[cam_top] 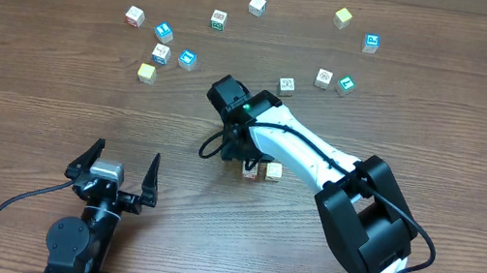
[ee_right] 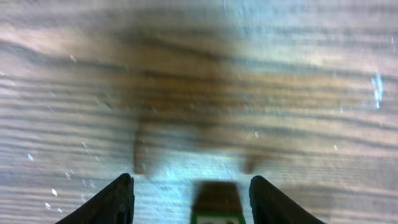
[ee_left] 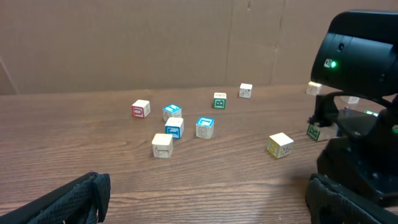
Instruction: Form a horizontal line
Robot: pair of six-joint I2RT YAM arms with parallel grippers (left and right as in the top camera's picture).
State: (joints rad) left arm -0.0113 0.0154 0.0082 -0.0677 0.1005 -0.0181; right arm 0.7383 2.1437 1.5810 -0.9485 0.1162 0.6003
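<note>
The horizontal line lies near the table's middle as a short row. Of it only a tan cube (cam_top: 270, 171) and a neighbour (cam_top: 249, 170) a small gap from it show; the rest is hidden under the right arm. My right gripper (cam_top: 241, 156) hangs over the row's left end. In the right wrist view its jaws (ee_right: 189, 202) stand open around a cube with a green-printed face (ee_right: 216, 205), with a gap on each side of it. My left gripper (cam_top: 125, 159) (ee_left: 205, 205) is wide open and empty near the front edge.
Loose cubes are scattered across the far half: a pale one (cam_top: 146, 72), white and blue ones (cam_top: 161, 53) (cam_top: 187, 59), a yellow one (cam_top: 343, 17) and a blue one (cam_top: 371, 43). In the left wrist view the right arm's black housing (ee_left: 360, 56) fills the right side.
</note>
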